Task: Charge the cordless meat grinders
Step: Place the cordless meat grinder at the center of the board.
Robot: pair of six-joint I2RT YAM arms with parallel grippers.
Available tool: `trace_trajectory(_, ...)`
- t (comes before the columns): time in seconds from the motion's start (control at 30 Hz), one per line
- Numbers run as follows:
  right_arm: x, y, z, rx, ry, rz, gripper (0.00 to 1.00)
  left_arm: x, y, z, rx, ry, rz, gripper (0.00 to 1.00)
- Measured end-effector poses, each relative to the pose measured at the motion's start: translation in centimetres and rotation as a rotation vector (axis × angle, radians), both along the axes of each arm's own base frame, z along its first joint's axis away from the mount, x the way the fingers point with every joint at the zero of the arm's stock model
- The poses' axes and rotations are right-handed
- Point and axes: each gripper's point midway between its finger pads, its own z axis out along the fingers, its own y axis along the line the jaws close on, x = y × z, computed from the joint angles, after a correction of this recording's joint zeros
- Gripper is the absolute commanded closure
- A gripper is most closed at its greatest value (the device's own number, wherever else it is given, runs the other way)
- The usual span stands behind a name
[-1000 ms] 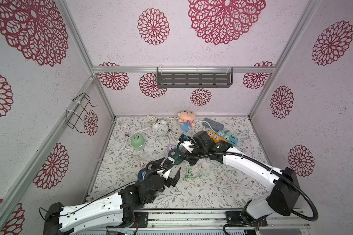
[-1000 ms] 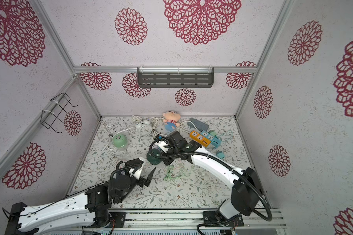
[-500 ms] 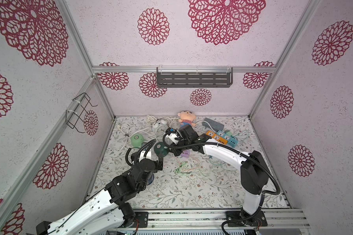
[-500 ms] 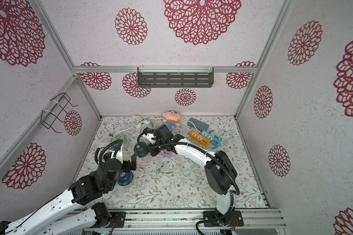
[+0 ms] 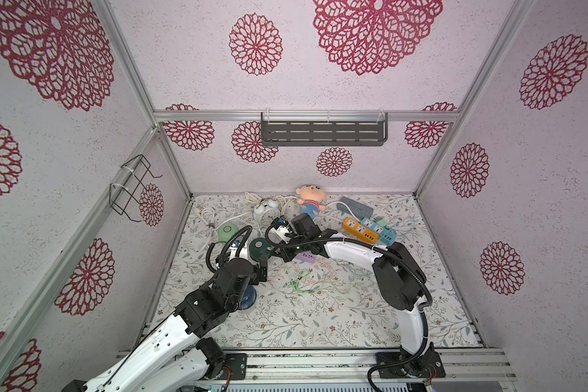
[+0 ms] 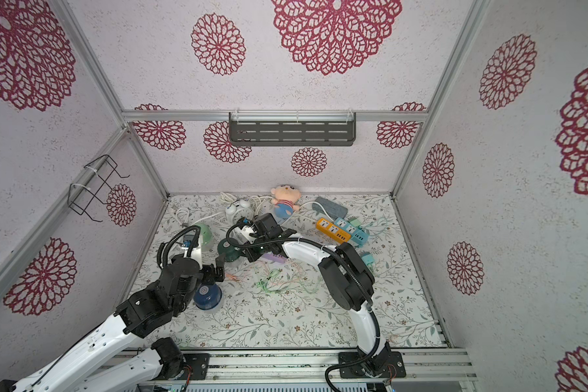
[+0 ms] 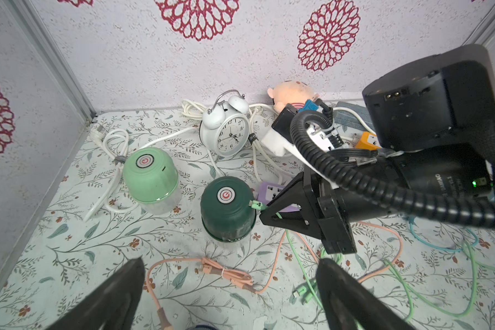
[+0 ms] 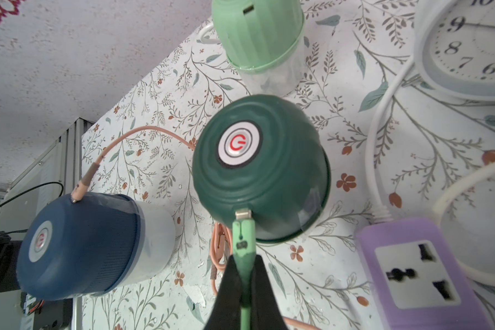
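Right end effector (image 8: pixel 245 263) pinching green plug (image 8: pixel 242 234); left end effector (image 7: pixel 230 264) agape; navy grinder (image 5: pixel 248 300) half-hidden

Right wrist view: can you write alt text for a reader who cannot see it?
The right claw pinches a green charging plug, its metal tip at the side port of the dark green grinder. A peach cable is plugged into the navy grinder; a purple power strip lies nearby.

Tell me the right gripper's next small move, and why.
Probably ease the green charging plug straight forward into the dark green grinder. The right gripper is shut on the plug; its metal tip sits at the port on the grinder's side but is exposed, so it does not look fully seated. The navy grinder already has a peach cable in it.
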Motion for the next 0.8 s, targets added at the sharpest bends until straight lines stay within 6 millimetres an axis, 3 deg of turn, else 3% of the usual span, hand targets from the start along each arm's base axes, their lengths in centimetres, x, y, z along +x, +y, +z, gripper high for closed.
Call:
trace_trajectory(0.1,-0.5,-0.5,-0.6,-0.004,0.007,-0.004,0.43,0.1,-0.2,-0.5,0.001,0.014,-0.009,0.03)
trace_trajectory(0.2,-1.1,-1.4,-1.0,-0.019,0.012,-0.012,0.33,0.3,-0.5,-0.8,0.0,0.025,-0.016,0.03)
trace_trajectory(0.33,-1.3,-2.2,0.2,-0.021,-0.015,-0.032,0.29,0.7,-0.8,-1.5,0.003,0.049,-0.014,0.03)
trace_trajectory(0.53,-0.4,-3.8,4.9,-0.003,-0.121,-0.119,0.3,1.7,-0.8,-2.4,-0.009,0.096,0.01,0.01)
trace_trajectory(0.7,0.8,-9.0,7.9,-0.021,-0.165,-0.295,0.32,3.6,-1.1,-2.6,-0.057,0.146,0.019,0.04)
trace_trajectory(0.8,3.3,-14.9,9.3,-0.069,-0.168,-0.499,0.34,5.1,-2.2,-2.9,-0.084,0.186,-0.001,0.08)
